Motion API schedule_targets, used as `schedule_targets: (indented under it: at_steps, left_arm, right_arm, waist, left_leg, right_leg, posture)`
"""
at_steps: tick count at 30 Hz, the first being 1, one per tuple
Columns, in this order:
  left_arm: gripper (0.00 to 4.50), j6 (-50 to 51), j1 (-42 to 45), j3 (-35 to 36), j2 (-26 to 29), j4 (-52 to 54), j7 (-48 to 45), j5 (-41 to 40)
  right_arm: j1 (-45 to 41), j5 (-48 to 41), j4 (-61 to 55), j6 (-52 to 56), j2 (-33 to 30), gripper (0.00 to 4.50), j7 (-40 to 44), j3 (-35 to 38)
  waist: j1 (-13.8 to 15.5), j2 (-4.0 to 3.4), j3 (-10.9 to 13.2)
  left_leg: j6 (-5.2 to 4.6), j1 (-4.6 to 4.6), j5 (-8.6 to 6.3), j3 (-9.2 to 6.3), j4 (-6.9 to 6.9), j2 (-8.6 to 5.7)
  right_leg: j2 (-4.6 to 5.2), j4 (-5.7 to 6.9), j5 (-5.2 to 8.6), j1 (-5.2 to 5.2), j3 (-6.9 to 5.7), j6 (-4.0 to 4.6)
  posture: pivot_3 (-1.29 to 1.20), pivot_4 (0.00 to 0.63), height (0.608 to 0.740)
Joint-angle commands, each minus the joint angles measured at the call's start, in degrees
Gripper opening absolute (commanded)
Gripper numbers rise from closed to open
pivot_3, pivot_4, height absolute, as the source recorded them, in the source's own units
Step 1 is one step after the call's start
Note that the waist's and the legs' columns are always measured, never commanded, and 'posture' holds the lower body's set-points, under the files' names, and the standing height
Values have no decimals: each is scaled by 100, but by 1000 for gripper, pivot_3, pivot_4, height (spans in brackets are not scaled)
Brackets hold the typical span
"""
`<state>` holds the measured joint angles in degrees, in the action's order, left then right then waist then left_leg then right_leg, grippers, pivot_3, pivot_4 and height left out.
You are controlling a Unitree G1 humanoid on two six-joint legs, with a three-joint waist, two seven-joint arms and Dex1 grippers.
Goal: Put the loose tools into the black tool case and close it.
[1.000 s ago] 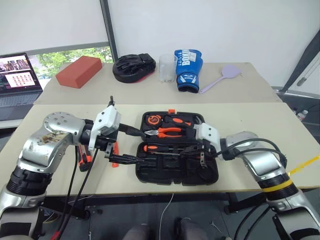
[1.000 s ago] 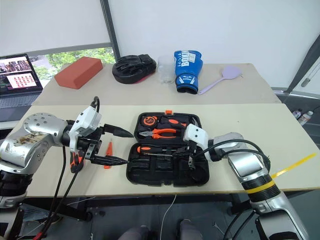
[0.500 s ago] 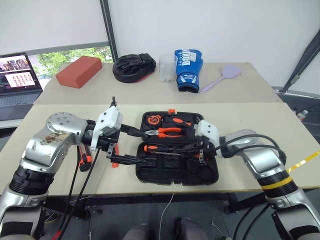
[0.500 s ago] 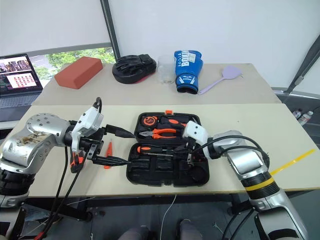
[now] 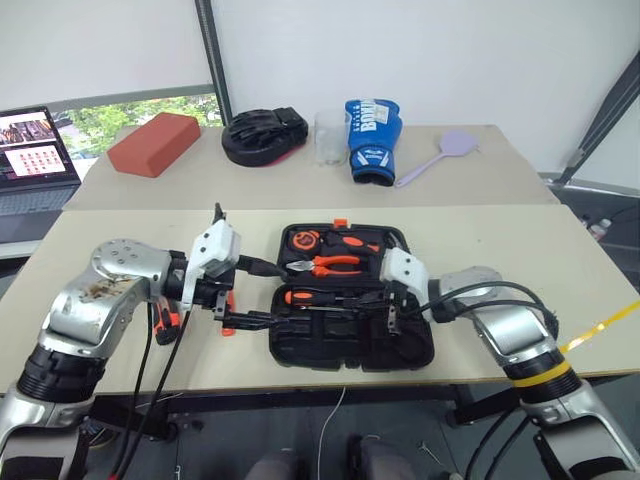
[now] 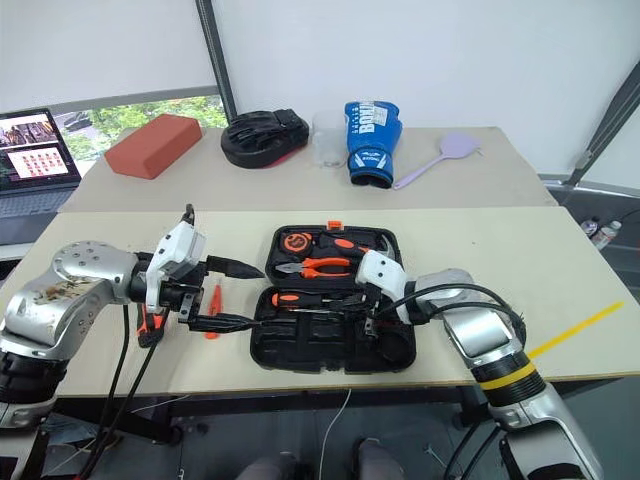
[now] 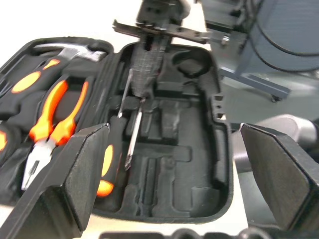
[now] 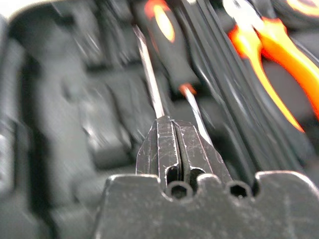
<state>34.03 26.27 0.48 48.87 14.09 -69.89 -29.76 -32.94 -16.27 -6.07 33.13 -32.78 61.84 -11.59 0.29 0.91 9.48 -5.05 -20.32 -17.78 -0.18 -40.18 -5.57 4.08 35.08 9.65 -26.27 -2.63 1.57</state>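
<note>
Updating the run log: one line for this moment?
left end effector open beside case | right end effector shut on screwdriver | black tool case open

Bright, even daylight (wrist views blurred)

One open tool case (image 5: 352,345), one pliers (image 5: 335,264), one tape measure (image 5: 303,240), two screwdrivers (image 7: 110,162) lying in it. Behind: one red brick (image 5: 153,143), one black mitt (image 5: 262,135), one blue boxing glove (image 5: 372,140), one laptop (image 5: 32,160).
</note>
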Motion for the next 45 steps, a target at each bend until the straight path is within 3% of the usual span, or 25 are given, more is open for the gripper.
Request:
schedule_targets:
  at_steps: [1, 9, 11, 14, 18, 21, 27, 30, 34, 42, 43, 45]
  left_arm:
    - [4500, 596, -655, 980, 56, 499, 891, -257]
    - [4500, 2077, -2700, 3248, -266, 1599, 2362, -844]
    - [4500, 2509, -3154, 3754, -401, 1843, 2700, -971]
    - [4500, 2943, -3492, 4024, -471, 2153, 3060, -1135]
    - [4500, 3227, -3339, 3688, -409, 2313, 3442, -1217]
    - [4500, 3879, -2527, 3195, -427, 2202, 3903, -1433]
    - [4500, 5762, -407, 2262, -1468, 1439, 5395, -926]
    - [4500, 5847, 4, 2078, -1786, 862, 5831, -840]
    - [4500, 5847, 265, 1638, -1781, 320, 6225, -588]
    - [4500, 5847, 500, 1263, -2303, -264, 6417, -725]
    - [3984, 5847, 500, 1213, -2323, -338, 6437, -710]
    - [3358, 5847, 488, 1115, -2360, -537, 6494, -636]
  right_arm:
    - [-221, -1025, -913, 736, -301, 1219, 155, 887]
    - [-65, -2075, -1725, 1364, -760, 3981, 190, 1432]
    - [21, -2120, -1817, 1302, -846, 4455, 219, 1394]
    - [95, -2169, -1854, 1238, -864, 4455, 144, 1335]
    - [139, -2145, -1904, 1155, -819, 4455, 49, 1244]
    - [144, -2101, -1939, 1085, -770, 4455, -88, 1231]
    - [289, -2051, -2162, 979, -725, 4455, -370, 1179]
    - [350, -2051, -2268, 967, -719, 4455, -498, 1150]
    - [423, -2055, -2352, 989, -730, 4455, -695, 1185]
    - [604, -2110, -2454, 987, -832, 4455, -859, 1270]
    - [607, -2134, -2471, 996, -836, 4500, -873, 1277]
    - [607, -2195, -2517, 1025, -855, 4500, -892, 1311]
  waist:
    - [2, 0, 0]
    - [30, 1, 1]
    - [33, 1, 1]
    - [63, 2, 1]
    - [112, 3, 1]
    - [146, 5, 1]
    - [175, 17, -6]
    - [90, 18, -6]
    - [28, 19, -6]
    - [102, 14, -9]
    - [108, 13, -9]
    - [121, 12, -11]
  left_leg:
    - [0, 0, 0, -1, 0, 0]
    - [29, 2, -16, -7, 16, 1]
    - [30, 4, -17, -7, 17, 1]
    - [30, 4, -17, -7, 15, 1]
    - [36, 5, -20, -6, 12, 0]
    - [37, 6, -21, -6, 11, 0]
    - [38, 7, -19, -6, 1, -6]
    - [38, 7, -19, -6, 3, -8]
    - [40, 9, -17, -8, 16, -8]
    - [67, 18, -6, -10, 12, -14]
    - [70, 20, -3, -11, 11, -20]
    - [77, 22, 0, -12, 12, -26]
  right_leg:
    - [0, -1, 0, 0, 0, 0]
    - [1, -8, 0, 4, 0, -1]
    - [1, -8, 0, 6, 1, -1]
    - [1, -7, 1, 7, 1, -1]
    - [10, -5, -1, 15, 1, -4]
    - [10, -1, -2, 16, 0, -5]
    - [9, 14, -4, 14, -1, -5]
    - [4, 11, -4, 8, 1, -5]
    - [1, 5, -2, 3, -2, -3]
    - [10, 7, -1, 17, 2, -3]
    - [18, 12, -1, 18, 3, -4]
    - [22, 17, -2, 18, 6, -5]
  posture:
    - [0, 150, 740]
    - [0, 150, 740]
    - [0, 150, 740]
    - [0, 150, 740]
    - [0, 150, 740]
    - [0, 150, 740]
    - [0, 150, 740]
    - [0, 150, 740]
    - [0, 150, 740]
    - [0, 150, 740]
    - [0, 150, 740]
    - [0, 150, 740]
